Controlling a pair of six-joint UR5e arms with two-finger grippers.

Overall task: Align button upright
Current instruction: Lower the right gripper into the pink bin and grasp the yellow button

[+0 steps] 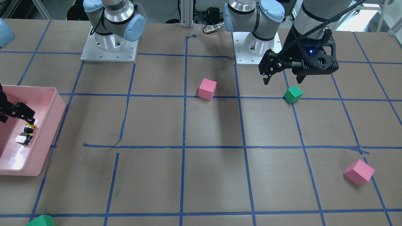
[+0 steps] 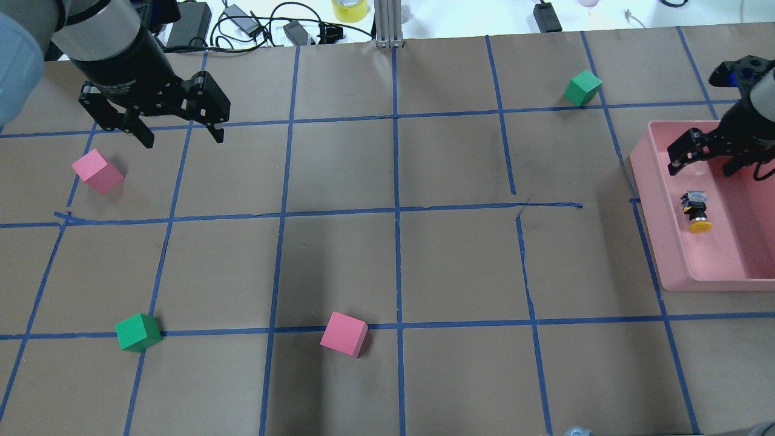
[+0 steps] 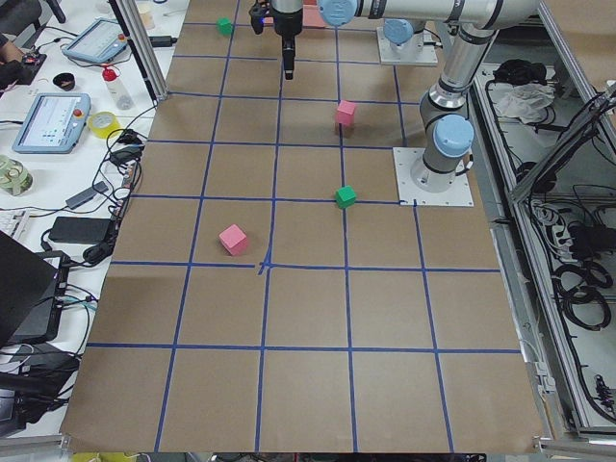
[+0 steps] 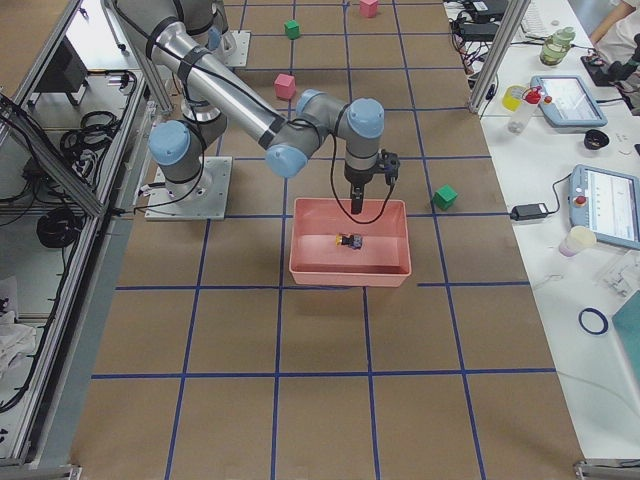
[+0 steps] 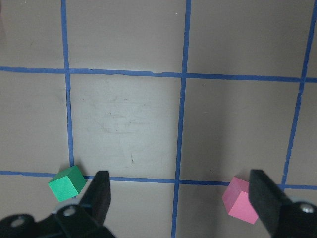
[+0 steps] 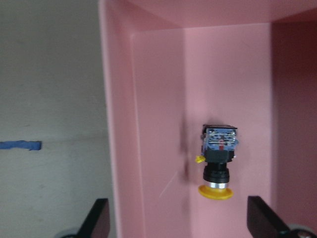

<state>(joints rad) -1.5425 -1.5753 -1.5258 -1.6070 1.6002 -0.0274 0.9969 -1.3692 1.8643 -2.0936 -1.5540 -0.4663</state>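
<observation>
Right wrist-mounted: the button is lying sideways in the pink bin, near the wide-spread right tool; the left tool is hanging wide, far from that bin.

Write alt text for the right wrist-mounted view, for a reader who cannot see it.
A small button with a yellow cap lies on its side on the floor of a pink bin. The right end effector, open and empty, pokes in at the bottom edge, clear of the button. Brown table with blue tape lies left of the bin.
</observation>
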